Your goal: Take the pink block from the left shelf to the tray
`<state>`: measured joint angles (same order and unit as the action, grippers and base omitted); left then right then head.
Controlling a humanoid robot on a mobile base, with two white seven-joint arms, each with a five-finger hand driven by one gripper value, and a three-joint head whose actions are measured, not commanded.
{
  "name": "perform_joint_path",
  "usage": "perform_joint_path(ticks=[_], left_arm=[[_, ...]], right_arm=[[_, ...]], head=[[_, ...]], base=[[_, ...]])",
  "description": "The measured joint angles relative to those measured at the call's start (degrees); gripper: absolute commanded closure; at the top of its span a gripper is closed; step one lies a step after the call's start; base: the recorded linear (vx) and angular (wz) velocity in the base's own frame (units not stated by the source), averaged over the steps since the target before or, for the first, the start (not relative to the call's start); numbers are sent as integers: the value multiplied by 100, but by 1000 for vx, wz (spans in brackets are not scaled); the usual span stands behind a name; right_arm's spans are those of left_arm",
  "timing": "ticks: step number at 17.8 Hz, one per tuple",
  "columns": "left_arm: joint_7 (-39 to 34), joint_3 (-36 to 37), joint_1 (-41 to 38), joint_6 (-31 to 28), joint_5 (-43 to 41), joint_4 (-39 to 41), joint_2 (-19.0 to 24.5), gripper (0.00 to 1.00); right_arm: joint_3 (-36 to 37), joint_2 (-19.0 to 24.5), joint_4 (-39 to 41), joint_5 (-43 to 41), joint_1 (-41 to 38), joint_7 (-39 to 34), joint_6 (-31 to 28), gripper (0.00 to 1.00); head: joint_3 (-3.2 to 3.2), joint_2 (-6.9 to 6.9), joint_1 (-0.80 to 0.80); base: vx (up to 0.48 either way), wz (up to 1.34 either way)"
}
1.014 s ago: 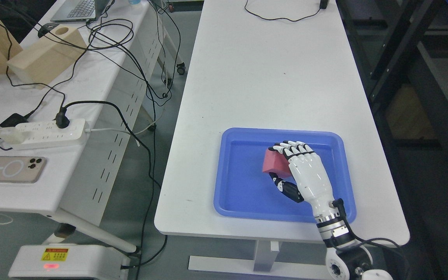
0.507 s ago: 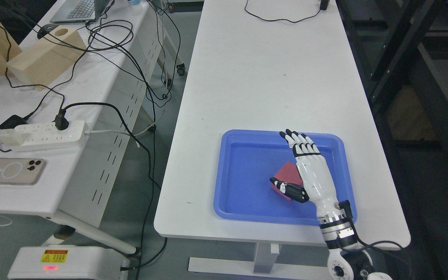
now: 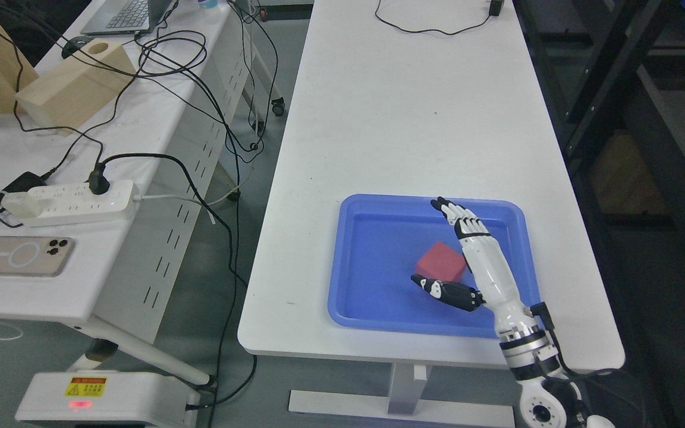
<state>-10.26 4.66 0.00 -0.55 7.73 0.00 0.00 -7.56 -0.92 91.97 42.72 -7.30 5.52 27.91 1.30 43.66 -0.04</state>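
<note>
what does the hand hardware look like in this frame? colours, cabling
Only the right hand shows: white shell on palm and fingers, black fingertips and knuckle joints, mostly black thumb. Silver ringed wrist, then a black-and-white joint housing. A black cable plugs in by the wrist and loops down.

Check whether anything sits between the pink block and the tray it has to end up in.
Nothing visible does. The pink block already lies inside the blue tray, on its floor near the middle. The right hand is open beside it, fingers straight along the block's right side and thumb in front, not gripping it.
</note>
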Motion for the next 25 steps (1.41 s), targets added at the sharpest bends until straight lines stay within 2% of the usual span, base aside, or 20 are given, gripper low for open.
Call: perform_joint_path(ticks=[10,13,18,25], left_arm=[[0,0,0,0,0,0,0,0],[0,0,-1,0,0,0,0,0],[0,0,-1,0,0,0,0,0],[0,0,-1,0,0,0,0,0]], right_arm=[[417,-23,45,-1584,-43,-1603,91,0],[552,12,56,-2131,-70,-1983,-357,0],[893,46,69,-3032,-91,-2102,-1211,0],[1234,68,63,-3943,-80,-2024,-1532,0]], head=[[0,0,0],[0,0,0],[0,0,0],[0,0,0]], base=[[-146,5],[-169,28],[-135,26],[-29,-24]])
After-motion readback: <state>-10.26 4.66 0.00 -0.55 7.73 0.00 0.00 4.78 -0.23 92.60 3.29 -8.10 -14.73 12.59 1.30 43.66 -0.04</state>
